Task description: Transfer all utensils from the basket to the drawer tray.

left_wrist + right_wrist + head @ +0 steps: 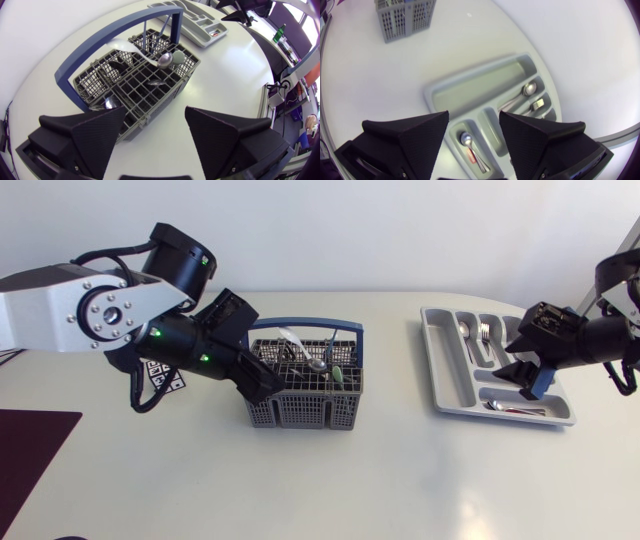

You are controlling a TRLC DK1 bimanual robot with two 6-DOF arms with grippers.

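Spanning the basket (pixel 300 412), a blue handle (pixel 302 323).

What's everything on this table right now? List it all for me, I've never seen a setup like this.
Table: one, white, under everything.
Basket: one, grey with a blue handle, mid-table.
Utensils in basket: at least two, one a white-handled spoon leaning in the cells; exact count unclear.
Drawer tray: one, grey, toward the right arm.
Utensils in tray: at least four visible, silvery, in several compartments.
Mat: one, dark maroon, at the table's left edge.
Marker tag: one, black and white, beneath the left arm.
Left claw: one, black, open, at the basket.
Right claw: one, black, open, above the tray.
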